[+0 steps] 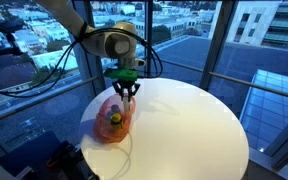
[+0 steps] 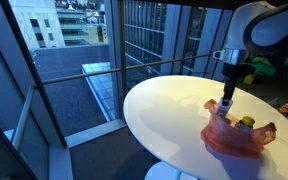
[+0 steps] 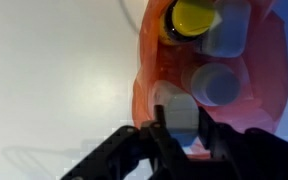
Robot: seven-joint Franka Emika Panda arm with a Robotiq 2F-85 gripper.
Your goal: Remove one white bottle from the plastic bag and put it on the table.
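Observation:
A red-orange plastic bag [image 3: 149, 85] lies on the round white table [image 1: 184, 120], also seen in both exterior views [image 1: 112, 124] [image 2: 239, 138]. It holds a yellow-capped bottle [image 3: 192, 15] and two white bottles [image 3: 229, 30] [image 3: 216, 85]. My gripper [image 3: 182, 125] points down over the bag's edge, its fingers closed on either side of another white bottle [image 3: 179, 112]. In an exterior view this bottle [image 2: 225, 105] hangs from the gripper [image 2: 227, 97] at the bag's rim. The gripper also shows above the bag in an exterior view [image 1: 124, 92].
The table stands beside floor-to-ceiling windows with a railing [image 2: 94, 70]. A small orange item [image 2: 284, 108] lies past the table's edge. A green object [image 2: 260, 66] sits on the arm's wrist. White tabletop [image 3: 54, 80] lies beside the bag.

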